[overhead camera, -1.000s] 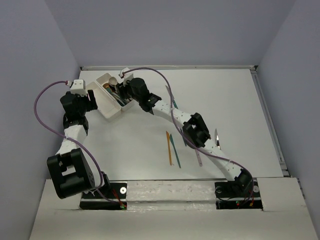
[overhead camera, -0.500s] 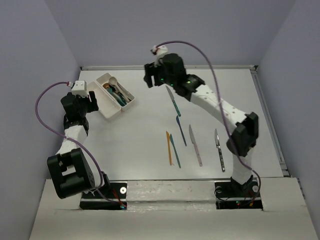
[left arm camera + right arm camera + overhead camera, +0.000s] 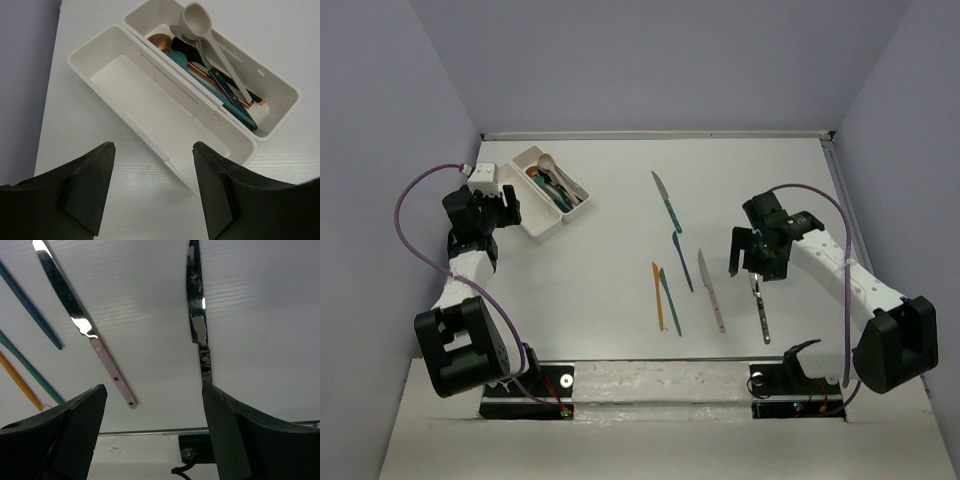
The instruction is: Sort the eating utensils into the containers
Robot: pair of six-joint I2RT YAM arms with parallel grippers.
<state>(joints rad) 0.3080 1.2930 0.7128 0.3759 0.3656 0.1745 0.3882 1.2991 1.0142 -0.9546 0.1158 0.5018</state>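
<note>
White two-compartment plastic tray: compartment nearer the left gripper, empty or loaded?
Empty. Left wrist view shows the white plastic tray's near compartment bare to its floor; the spoons all lie in the far compartment.

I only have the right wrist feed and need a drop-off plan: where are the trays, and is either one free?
Observer: The joined white trays sit at the table's far left, by the open left gripper. The compartment nearer that gripper is empty.
Operator: What's in the other one?
Observer: A cream spoon on top, with a copper spoon and a teal-handled utensil.
Operator: Any knife outside my frame?
Observer: Yes, a teal-handled knife lies farther out than the five you see.
</note>
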